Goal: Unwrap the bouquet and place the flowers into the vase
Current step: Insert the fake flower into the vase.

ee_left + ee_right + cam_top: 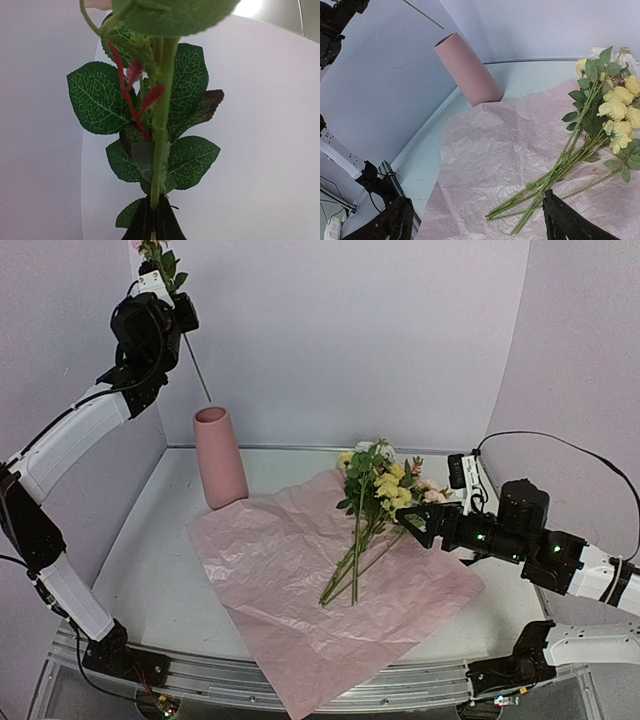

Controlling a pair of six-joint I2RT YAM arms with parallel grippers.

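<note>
The left gripper (pixel 152 221), raised high, is pressed together on a single thin green leafy flower stem (pixel 160 125), pinching it just below the leaves. A tall matte pink cylindrical vase (pixel 220 455) stands below this gripper, a little to its right. The right gripper (pixel 418 523), fingers spread and holding nothing, hovers just beside a loose bunch of yellow, cream and pink flowers (pixel 378 495) lying on a crinkled pink paper sheet (pixel 270 570). They look light, with thin, slippery stems and delicate blooms. The bare lower stems seem the safest hold.

White table (pixel 160 570), pale lilac walls (pixel 350 340), metal rail (pixel 250 680)
</note>
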